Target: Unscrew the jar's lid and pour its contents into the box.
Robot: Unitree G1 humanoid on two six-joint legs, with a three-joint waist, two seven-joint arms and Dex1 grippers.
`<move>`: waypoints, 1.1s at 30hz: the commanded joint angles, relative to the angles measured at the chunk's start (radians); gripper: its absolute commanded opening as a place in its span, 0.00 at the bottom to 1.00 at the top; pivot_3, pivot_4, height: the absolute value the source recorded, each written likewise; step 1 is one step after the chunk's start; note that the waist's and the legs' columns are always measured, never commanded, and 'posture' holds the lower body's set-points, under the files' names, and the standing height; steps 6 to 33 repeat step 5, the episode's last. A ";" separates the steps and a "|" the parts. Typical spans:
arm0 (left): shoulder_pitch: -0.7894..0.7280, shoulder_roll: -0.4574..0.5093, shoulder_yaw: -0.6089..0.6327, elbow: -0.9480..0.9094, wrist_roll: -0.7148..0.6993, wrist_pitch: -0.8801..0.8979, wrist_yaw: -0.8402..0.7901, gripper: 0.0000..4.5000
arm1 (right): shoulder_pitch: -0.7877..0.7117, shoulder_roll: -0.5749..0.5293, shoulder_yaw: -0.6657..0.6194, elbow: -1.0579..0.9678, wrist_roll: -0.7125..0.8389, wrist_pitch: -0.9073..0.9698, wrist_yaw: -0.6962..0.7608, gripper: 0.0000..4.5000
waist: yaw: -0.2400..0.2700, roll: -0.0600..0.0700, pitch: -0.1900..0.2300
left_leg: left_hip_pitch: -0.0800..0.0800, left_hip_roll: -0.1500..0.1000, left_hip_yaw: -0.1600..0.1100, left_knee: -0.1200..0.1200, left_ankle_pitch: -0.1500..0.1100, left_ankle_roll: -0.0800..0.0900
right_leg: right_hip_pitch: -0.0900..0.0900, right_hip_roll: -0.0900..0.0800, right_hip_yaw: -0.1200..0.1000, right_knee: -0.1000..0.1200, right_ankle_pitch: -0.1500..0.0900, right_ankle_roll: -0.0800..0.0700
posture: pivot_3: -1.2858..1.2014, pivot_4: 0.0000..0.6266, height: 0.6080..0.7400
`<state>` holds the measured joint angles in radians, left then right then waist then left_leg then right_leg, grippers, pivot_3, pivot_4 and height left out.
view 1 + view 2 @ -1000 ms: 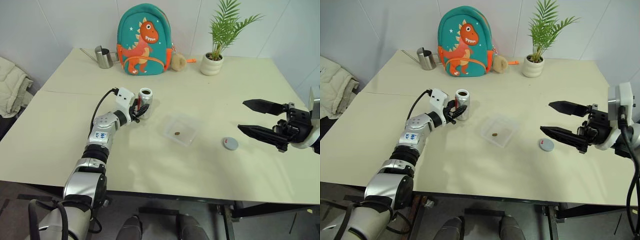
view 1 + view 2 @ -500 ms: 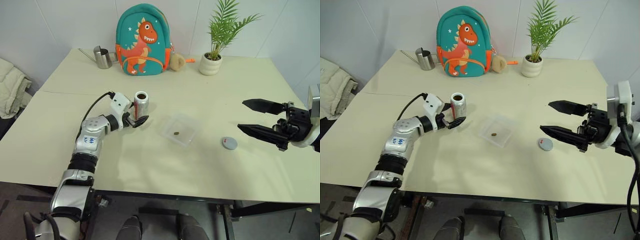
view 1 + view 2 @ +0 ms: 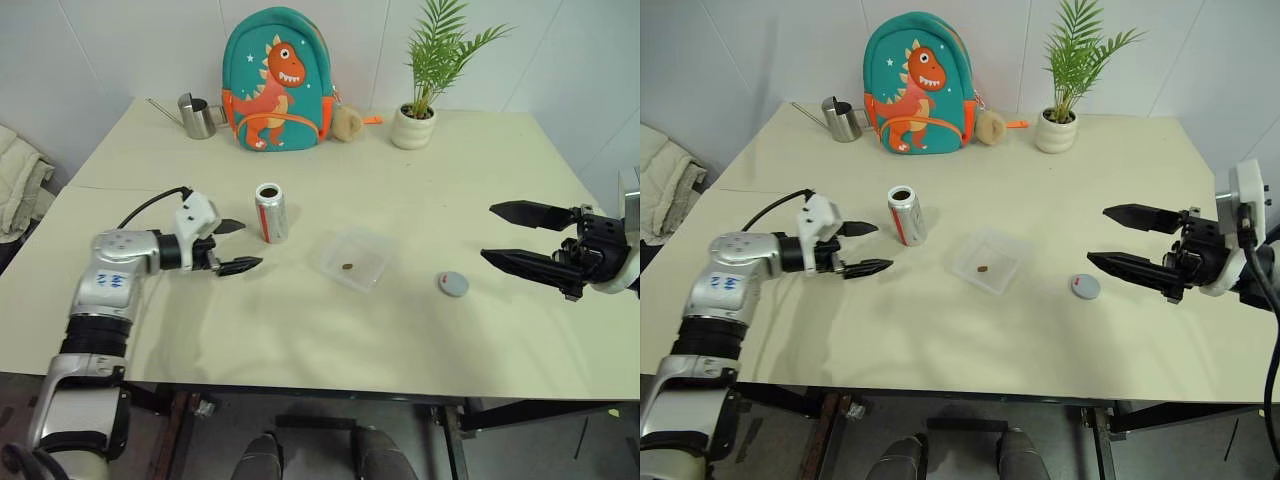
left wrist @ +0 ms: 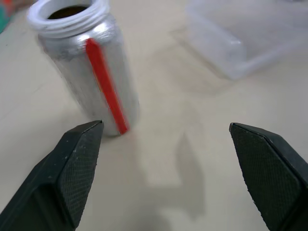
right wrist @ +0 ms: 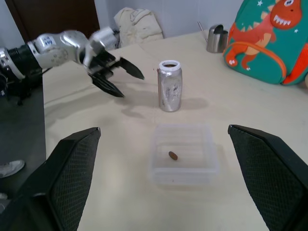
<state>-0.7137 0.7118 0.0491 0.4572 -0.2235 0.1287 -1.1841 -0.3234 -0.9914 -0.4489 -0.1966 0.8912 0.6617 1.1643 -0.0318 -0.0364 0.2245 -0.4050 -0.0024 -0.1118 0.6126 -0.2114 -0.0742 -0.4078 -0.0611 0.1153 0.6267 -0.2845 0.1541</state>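
Note:
The jar (image 3: 270,212) stands upright and uncapped on the table, silver with a red stripe, its mouth open. My left gripper (image 3: 238,246) is open just to the jar's left, apart from it and holding nothing; in the left wrist view the jar (image 4: 86,62) rises beyond one finger (image 4: 72,178). The clear box (image 3: 375,243) lies right of the jar with one brown pellet (image 3: 347,267) in it. Right of the box, the grey lid (image 3: 453,284) lies flat on the table. My right gripper (image 3: 491,232) hovers open and empty beyond the lid.
At the table's far side stand a teal dinosaur backpack (image 3: 275,80), a steel cup with a spout (image 3: 197,115), a small plush (image 3: 347,120) and a potted plant (image 3: 412,127). A pale garment (image 3: 15,190) lies off the table's left edge.
My left gripper has opened, let go of the jar and drawn back to the left. The jar stays upright. The right gripper has not moved; the camera has shifted slightly.

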 commanded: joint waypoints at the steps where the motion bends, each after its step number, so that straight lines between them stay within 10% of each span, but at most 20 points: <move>1: -0.019 0.044 0.080 0.090 -0.070 -0.131 -0.121 0.99 | 0.028 -0.029 -0.089 -0.047 0.029 0.010 -0.001 1.00 | 0.001 0.000 0.000 | 0.000 0.000 0.000 0.000 0.000 0.000 | 0.000 0.000 0.000 0.000 0.000 0.000 | 0.52 0.24 1.00; 33: -0.081 0.087 0.127 0.291 -0.088 -0.250 -0.217 0.99 | 0.068 -0.030 -0.131 -0.065 0.026 0.012 -0.005 1.00 | 0.002 0.000 0.000 | 0.000 0.000 0.000 0.000 0.000 0.000 | 0.000 0.000 0.000 -0.001 0.000 -0.001 | 0.52 0.24 1.00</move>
